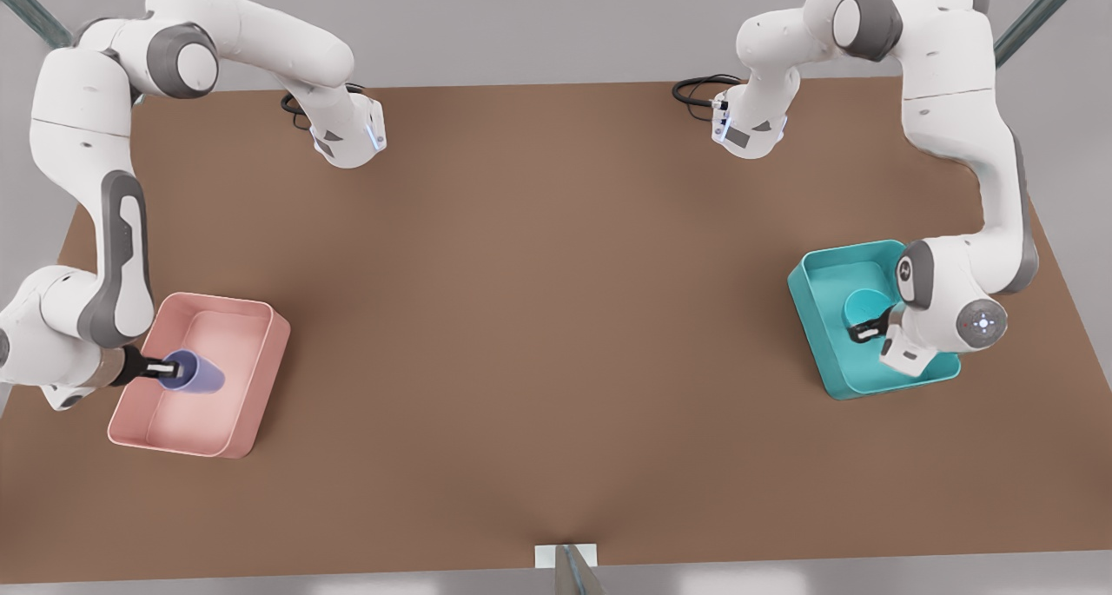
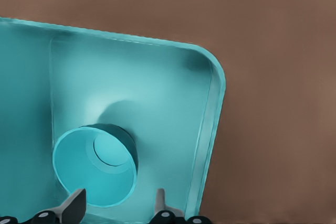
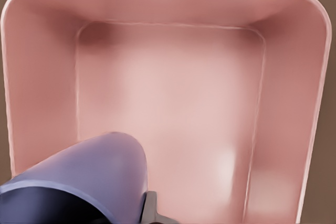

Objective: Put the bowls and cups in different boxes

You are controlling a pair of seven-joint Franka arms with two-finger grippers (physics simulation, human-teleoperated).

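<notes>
Already the cup (image 1: 193,374) hangs over the pink box (image 1: 261,378), tipped onto its side with its narrow end pointing across the box, and the right gripper (image 1: 170,370) has its fingers clamped on the cup's rim; the right wrist view shows the lavender wall (image 3: 89,179) with one finger (image 3: 151,209) pressed against it and the bare pink floor (image 3: 173,108) beyond. Holding by the rim likely keeps the fingers clear of the box walls, and the tilt follows from the arm reaching in low from the front view's left. Whether the cup touches the floor or is a little above it I cannot tell. Across the worktop (image 1: 539,317), well apart, the bowl (image 1: 867,307) sits inside the teal box (image 1: 812,317), near one wall, its mouth tilted toward the left wrist camera. The left gripper (image 1: 867,329) is at the bowl's rim; in the left wrist view its fingers (image 2: 73,205) stand apart, one beside the bowl (image 2: 94,166) and the other on the far side of the rim, with the teal box's rounded corner (image 2: 212,72) behind. I judge that the bowl is let go or about to be, since nothing pinches it. Each thing is thus in its own box, so the sorting looks nearly done: what remains is to open on the cup and lift both arms straight out without dragging either piece.
</notes>
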